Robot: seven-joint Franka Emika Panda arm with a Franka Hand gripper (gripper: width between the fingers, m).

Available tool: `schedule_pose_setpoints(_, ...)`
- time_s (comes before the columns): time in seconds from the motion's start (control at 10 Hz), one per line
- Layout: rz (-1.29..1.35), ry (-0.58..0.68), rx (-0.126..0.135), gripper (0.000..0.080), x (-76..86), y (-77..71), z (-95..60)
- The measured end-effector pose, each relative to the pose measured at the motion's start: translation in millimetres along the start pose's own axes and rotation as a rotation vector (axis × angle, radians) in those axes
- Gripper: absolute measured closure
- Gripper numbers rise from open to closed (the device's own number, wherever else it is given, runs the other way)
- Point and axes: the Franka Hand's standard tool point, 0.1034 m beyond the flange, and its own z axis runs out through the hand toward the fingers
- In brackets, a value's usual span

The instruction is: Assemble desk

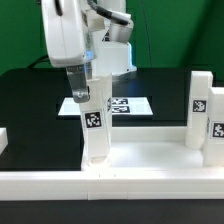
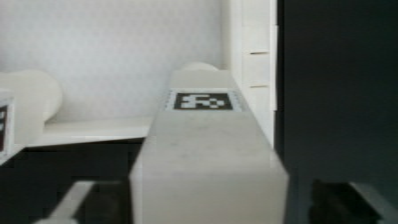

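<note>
My gripper (image 1: pixel 84 97) is opening around a white square desk leg (image 1: pixel 95 125) with a black-and-white tag that stands upright. The leg's lower end is at the near left part of the white desk slab (image 1: pixel 150 152); I cannot tell whether it sits in a corner socket. In the wrist view the leg (image 2: pixel 205 150) fills the middle between my dark fingers (image 2: pixel 338 150), with the slab (image 2: pixel 125 50) beyond it. Two more tagged legs (image 1: pixel 200 100) (image 1: pixel 215 128) stand at the exterior view's right, by the slab's edge.
The marker board (image 1: pixel 118 103) lies on the black table behind the released leg. A long low white rail (image 1: pixel 110 190) runs along the front. Another white part (image 2: pixel 22 105) shows beside the leg in the wrist view.
</note>
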Motion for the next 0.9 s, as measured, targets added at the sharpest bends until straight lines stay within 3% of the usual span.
schedule_pose_setpoints(0.1, -0.128, 0.018, -0.019, 0.0252, -4.2, -0.4, 0.3)
schedule_pose_setpoints(0.2, -0.314, 0.032, -0.04, 0.0171, -10.4, 0.4, 2.4)
schedule_pose_setpoints(0.3, -0.488, 0.039, -0.057, 0.0156, -15.7, 1.5, 4.3)
schedule_pose_setpoints(0.4, -0.501, 0.054, -0.042, 0.0156, -17.8, 2.0, 3.6)
schedule_pose_setpoints(0.6, -0.636, 0.054, -0.05, 0.0151, -14.9, 2.5, 4.1)
schedule_pose_setpoints(0.9, -1.058, 0.069, -0.068, 0.015, -14.7, -0.7, 0.2)
